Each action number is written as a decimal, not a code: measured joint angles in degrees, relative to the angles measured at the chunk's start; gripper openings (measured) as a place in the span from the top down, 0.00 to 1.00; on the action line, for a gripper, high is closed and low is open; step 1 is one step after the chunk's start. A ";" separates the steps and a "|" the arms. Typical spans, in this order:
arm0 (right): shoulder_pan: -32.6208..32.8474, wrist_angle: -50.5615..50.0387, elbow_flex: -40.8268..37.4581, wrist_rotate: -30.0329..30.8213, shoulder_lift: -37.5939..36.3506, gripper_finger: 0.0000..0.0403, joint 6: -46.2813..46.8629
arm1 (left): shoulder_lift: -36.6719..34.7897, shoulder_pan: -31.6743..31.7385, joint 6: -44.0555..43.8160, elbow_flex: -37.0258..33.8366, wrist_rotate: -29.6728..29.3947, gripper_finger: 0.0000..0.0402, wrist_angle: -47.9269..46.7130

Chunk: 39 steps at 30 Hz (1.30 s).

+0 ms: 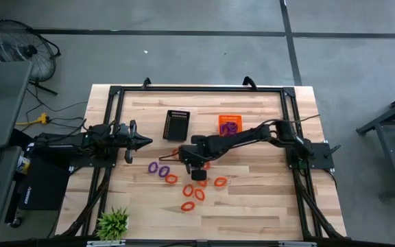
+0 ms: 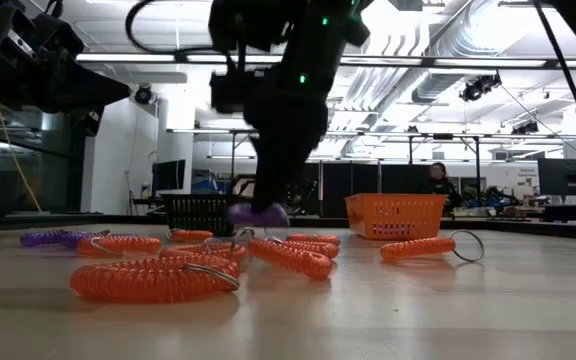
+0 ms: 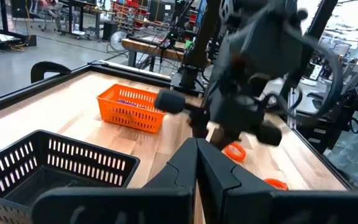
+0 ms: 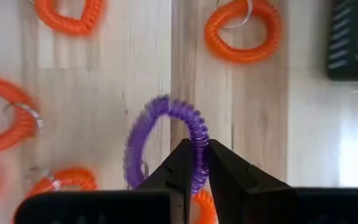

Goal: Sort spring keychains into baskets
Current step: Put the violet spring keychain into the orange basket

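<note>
High view: my right gripper (image 1: 196, 167) reaches out over the middle of the bench (image 1: 266, 206), with the black basket (image 1: 177, 125) and the orange basket (image 1: 229, 124) side by side just beyond it toward the far edge. Between the two baskets bare wood lies open, and the near half of the bench past the scattered coils is free up to a small green plant (image 1: 113, 223) at the near left corner. A dark frame rail (image 1: 197, 88) runs along the far edge.

In the right wrist view my right gripper is clenched on a purple keychain (image 4: 166, 140), the fingertips pinching one side of its oval coil. The low view shows that purple loop just under my arm, a little above the wood, though I cannot be sure it is fully clear of the surface. Around it orange keychains (image 4: 243, 31) lie flat as coiled ovals, some with a metal ring showing; two more purple keychains (image 1: 159, 169) lie at the left edge of the cluster.

The orange basket already holds something purple, too small to make out clearly. My left gripper (image 1: 145, 142) waits pressed together over the left side of the bench, pointing toward the black basket. Several orange loops are cut off at the wrist picture's borders, and my own arm hides part of the cluster from above.
</note>
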 joint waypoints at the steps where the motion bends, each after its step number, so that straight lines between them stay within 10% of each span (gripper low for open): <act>1: -0.15 -1.17 0.01 0.24 -0.60 0.92 0.39 | 0.01 -0.02 -0.01 0.02 0.02 1.00 0.00; 10: -3.08 -12.62 -2.74 3.95 -8.96 0.91 5.90 | 0.01 0.00 -0.01 0.01 0.02 1.00 0.00; 26: -10.26 -3.12 -35.22 4.87 -37.68 0.91 17.63 | 0.02 0.00 0.00 0.00 0.02 1.00 0.00; 39: -22.26 1.62 -38.75 0.80 -36.56 0.89 18.45 | 0.02 -0.02 0.00 0.01 0.02 1.00 0.00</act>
